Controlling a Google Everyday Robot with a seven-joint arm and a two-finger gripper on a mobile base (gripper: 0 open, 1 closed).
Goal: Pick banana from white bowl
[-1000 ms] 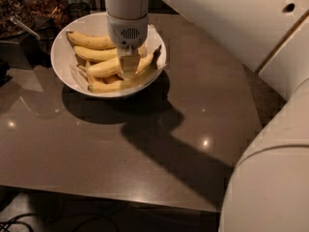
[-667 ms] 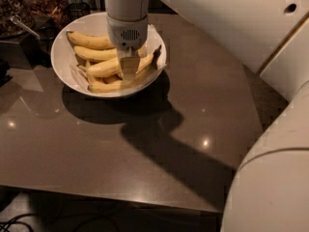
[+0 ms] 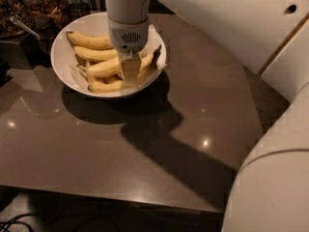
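Observation:
The white bowl (image 3: 63, 57) stands at the table's far left and holds several yellow bananas. The banana (image 3: 106, 67), the longest one, lies along the bowl's front, with its dark stem tip pointing up over the right rim. My gripper (image 3: 129, 71) hangs straight down from the white wrist into the bowl. It sits right on the middle of this banana and hides part of it. Shorter bananas lie behind it (image 3: 91, 41).
The brown table (image 3: 145, 149) carries the arm's dark shadow across its middle. Dark containers and a jar (image 3: 46, 6) stand behind the bowl at the far left. My white arm and body (image 3: 270, 178) fill the right side. The table's front edge is near the bottom.

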